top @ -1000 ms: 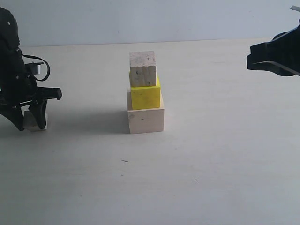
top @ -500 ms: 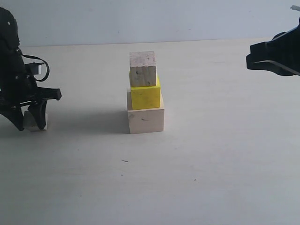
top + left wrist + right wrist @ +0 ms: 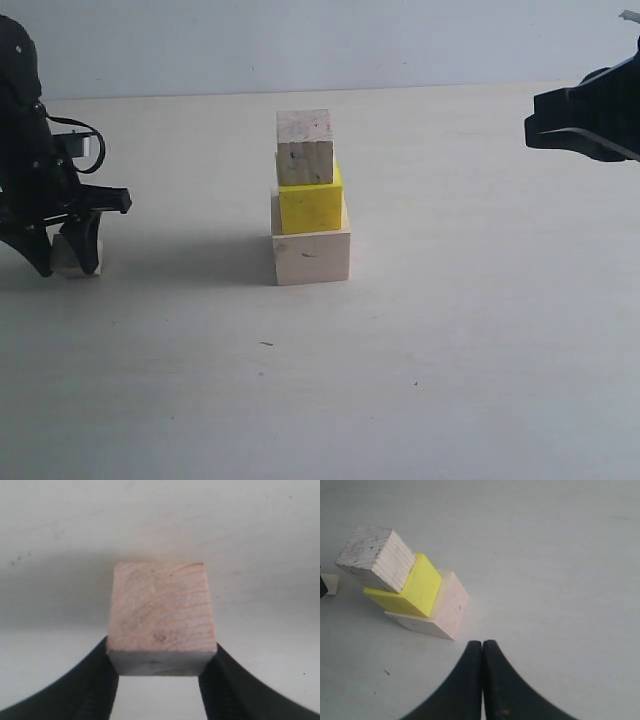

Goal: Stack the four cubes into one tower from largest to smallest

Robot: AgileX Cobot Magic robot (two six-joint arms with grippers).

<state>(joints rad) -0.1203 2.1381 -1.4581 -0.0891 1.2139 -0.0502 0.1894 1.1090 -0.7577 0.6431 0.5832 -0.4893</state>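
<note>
A tower stands mid-table: a large pale wooden cube (image 3: 311, 257) at the bottom, a yellow cube (image 3: 311, 208) on it, and a small pale speckled cube (image 3: 305, 148) on top. The top two sit turned a little off the base's line (image 3: 451, 607). At the far left my left gripper (image 3: 68, 265) is shut on another small pale wooden cube (image 3: 70, 255), just above the table. In the left wrist view the black fingers (image 3: 102, 680) press that cube (image 3: 161, 615) from both sides. My right gripper (image 3: 535, 130) hangs raised at the right, shut and empty (image 3: 482, 644).
The pale tabletop (image 3: 450, 350) runs back to a grey wall (image 3: 400, 40). A few dark specks mark the table in front of the tower. Nothing else stands between the left gripper and the tower.
My left gripper has barely moved, with the small cube held in it. The tower and the right arm have not moved.
</note>
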